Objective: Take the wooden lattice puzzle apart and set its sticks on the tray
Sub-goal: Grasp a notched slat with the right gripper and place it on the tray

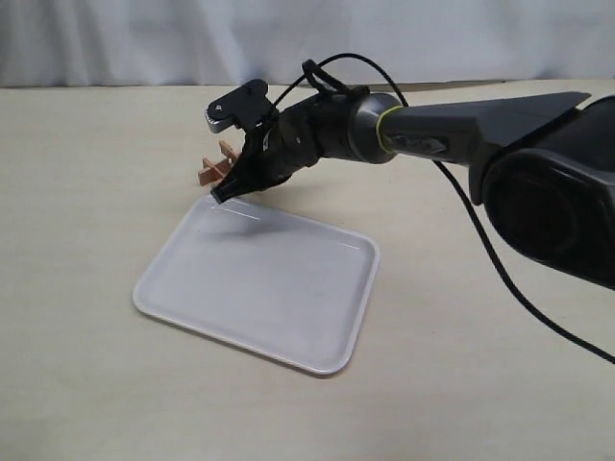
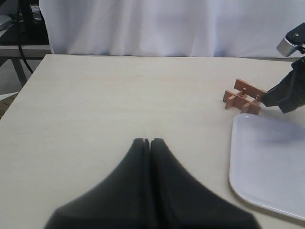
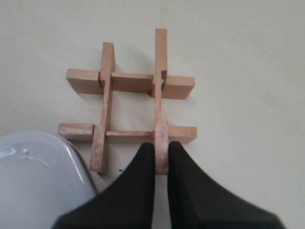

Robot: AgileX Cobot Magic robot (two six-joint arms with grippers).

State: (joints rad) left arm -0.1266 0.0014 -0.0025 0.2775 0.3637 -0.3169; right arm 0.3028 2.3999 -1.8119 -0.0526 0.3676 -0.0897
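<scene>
The wooden lattice puzzle (image 3: pixel 128 102) lies assembled on the table just beyond the tray's far corner, its four light-brown slats interlocked in a hash shape; it also shows as the puzzle (image 1: pixel 217 166) and the puzzle (image 2: pixel 244 97). My right gripper (image 3: pixel 161 155) is shut on the near end of one stick (image 3: pixel 160 86), one finger on each side. The white tray (image 1: pixel 259 285) is empty; its rim (image 3: pixel 71 148) shows beside the puzzle. My left gripper (image 2: pixel 150 141) is shut on nothing, hovering over bare table to the left of the tray (image 2: pixel 267 162).
The right arm (image 1: pixel 404 130) reaches across the middle from the right side, with a black cable (image 1: pixel 500 269) trailing on the table. A white curtain (image 1: pixel 288 38) hangs along the back edge of the beige table (image 1: pixel 86 173).
</scene>
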